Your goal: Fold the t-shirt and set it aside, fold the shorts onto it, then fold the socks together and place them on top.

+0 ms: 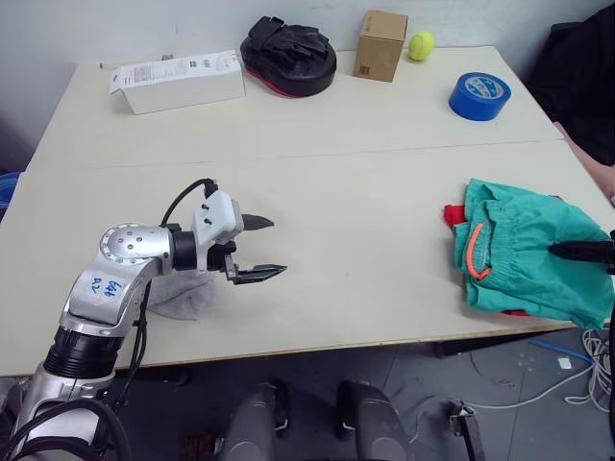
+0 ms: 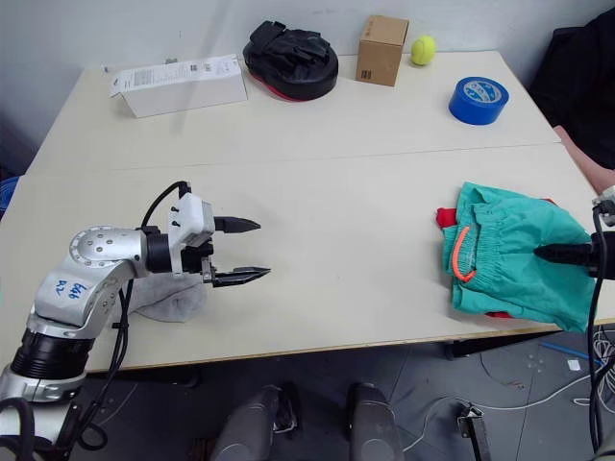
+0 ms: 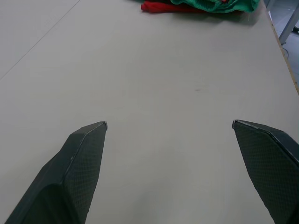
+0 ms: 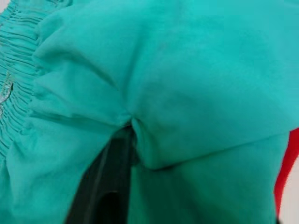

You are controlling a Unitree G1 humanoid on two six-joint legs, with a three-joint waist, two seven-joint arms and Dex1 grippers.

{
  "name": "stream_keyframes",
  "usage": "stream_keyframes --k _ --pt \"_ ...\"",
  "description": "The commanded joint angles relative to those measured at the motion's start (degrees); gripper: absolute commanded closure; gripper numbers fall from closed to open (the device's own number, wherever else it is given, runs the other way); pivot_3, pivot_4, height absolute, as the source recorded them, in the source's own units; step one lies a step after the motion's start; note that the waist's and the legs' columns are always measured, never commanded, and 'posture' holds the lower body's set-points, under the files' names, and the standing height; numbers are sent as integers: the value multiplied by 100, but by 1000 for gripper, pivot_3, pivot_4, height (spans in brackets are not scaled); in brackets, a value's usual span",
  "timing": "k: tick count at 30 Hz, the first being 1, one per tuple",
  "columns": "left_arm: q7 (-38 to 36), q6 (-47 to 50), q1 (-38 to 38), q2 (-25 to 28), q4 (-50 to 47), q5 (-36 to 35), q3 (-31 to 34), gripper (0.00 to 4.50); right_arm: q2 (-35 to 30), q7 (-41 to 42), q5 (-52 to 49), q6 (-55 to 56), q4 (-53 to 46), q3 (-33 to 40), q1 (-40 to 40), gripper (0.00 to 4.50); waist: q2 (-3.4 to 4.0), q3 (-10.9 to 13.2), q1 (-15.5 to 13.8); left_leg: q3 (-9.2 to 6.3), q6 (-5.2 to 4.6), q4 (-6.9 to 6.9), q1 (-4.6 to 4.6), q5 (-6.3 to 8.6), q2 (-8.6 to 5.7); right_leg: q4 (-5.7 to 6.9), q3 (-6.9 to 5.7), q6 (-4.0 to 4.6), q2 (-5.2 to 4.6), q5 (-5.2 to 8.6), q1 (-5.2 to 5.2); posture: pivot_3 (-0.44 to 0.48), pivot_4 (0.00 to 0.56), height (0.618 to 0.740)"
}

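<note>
At about eight o'clock on the pale beige surface [image 1: 346, 192] lie the small light grey soft socks [image 1: 183, 300], flat, one partly over the other, and partly tucked under the left arm. Just past them toward the centre hangs the left tool [image 1: 267, 248], its two black fingers spread wide with nothing between them, pointing toward three o'clock over bare surface.

Across at three o'clock the teal-green gathered-waist shorts [image 1: 528, 259] with their orange drawstring [image 1: 474, 252] sit on top of the plain bright red cotton t-shirt [image 1: 452, 212], which peeks out only as slivers at the stack's edges. The right tool [image 2: 550, 254] is pressed into the teal cloth; fabric looks pinched at its tip in the wrist view, but I'd judge it to be opening and letting go of the shorts, though only one finger is plain to see.

To my mind the risks are these: if that right tool lifts away with cloth caught, the fold could be dragged open or the stack pulled toward the near edge. The socks lie partly overlapping, so a grab may take only one.
</note>
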State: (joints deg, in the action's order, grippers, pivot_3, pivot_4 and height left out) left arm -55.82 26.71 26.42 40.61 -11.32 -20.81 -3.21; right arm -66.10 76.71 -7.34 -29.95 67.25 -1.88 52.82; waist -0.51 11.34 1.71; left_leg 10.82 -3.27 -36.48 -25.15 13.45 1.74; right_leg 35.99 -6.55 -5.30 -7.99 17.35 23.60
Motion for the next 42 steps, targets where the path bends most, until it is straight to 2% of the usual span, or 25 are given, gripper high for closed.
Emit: stream_keyframes --k 1,5,9,13,16,20,22,26,29,31,35,39,42 --pt "36 -25 -7 68 -287 -32 139 0 -281 -38 94 263 -72 216 48 1413 1 0 4 0 -1 0 0 0 0 0 0 0 1 0 0 0 150 740" --pt "60 -9 -67 67 -342 -44 156 0 -600 4 28 542 -207 472 171 16 25 4 -13 0 -10 0 -1 -6 -2 1 0 -1 1 0 0 0 150 740" --pt "74 -12 -93 70 -353 -43 166 0 -833 260 -193 647 -419 830 422 16 29 3 0 0 -11 -2 1 -5 0 1 2 -2 4 -1 -1 0 150 740" --pt "136 -4 -90 58 -325 -36 190 0 -610 747 -686 489 -1028 1231 570 16 29 3 45 1 4 -4 7 3 5 1 5 -1 9 -1 -4 0 150 740" --pt "224 73 -154 92 -372 -39 255 0 -85 1141 -1337 101 -2615 1376 -81 16 26 0 61 1 -4 -4 9 -2 11 3 8 -1 16 -1 -5 0 150 740" --pt "436 297 -397 188 -582 -116 552 0 787 797 -2294 -620 -5269 1459 -962 16 26 1 30 -2 -20 -29 9 -8 19 49 9 -3 17 -2 0 0 150 740" --pt "592 458 -620 248 -776 -159 781 0 1217 578 -2624 -822 -6238 1354 -1173 16 29 3 -6 -9 -18 -53 3 0 30 75 8 -2 20 -1 7 0 150 740" --pt "967 809 -1350 384 -1352 -235 1436 0 1863 297 -2930 -863 -7370 951 -1361 16 27 2 -37 -23 -23 -60 0 11 27 75 0 0 14 0 2 0 150 740" --pt "1210 1129 -2445 454 -1992 -244 2481 0 2140 308 -2984 -638 -7926 652 -1586 16 13 -5 -13 -31 3 -59 0 41 21 59 -5 -1 1 -1 -7 0 150 740" --pt "1311 1116 -3156 429 -2266 -69 3048 0 2254 278 -2988 -549 -8045 540 -1645 16 10 -5 -5 -31 3 -55 0 50 17 52 -6 -2 -5 -1 -6 0 150 740" --pt "1467 750 -4695 61 -2786 383 4124 0 2478 234 -2990 -453 -7984 337 -1617 16 8 -5 2 -31 4 -53 1 52 12 47 -8 -2 -12 -1 -2 0 150 740" --pt "1468 -217 -5774 -315 -2982 939 4320 0 2555 283 -2917 -275 -8024 153 -1682 16 5 -7 -27 -31 4 -40 2 58 14 2 -12 7 -12 4 -2 0 150 740" --pt "1717 -723 -5755 -329 -2812 1375 4011 0 2581 236 -2924 -215 -8111 72 -1776 16 -2 -12 -60 -31 -13 -35 1 68 10 -14 -13 7 -15 4 6 0 150 740"
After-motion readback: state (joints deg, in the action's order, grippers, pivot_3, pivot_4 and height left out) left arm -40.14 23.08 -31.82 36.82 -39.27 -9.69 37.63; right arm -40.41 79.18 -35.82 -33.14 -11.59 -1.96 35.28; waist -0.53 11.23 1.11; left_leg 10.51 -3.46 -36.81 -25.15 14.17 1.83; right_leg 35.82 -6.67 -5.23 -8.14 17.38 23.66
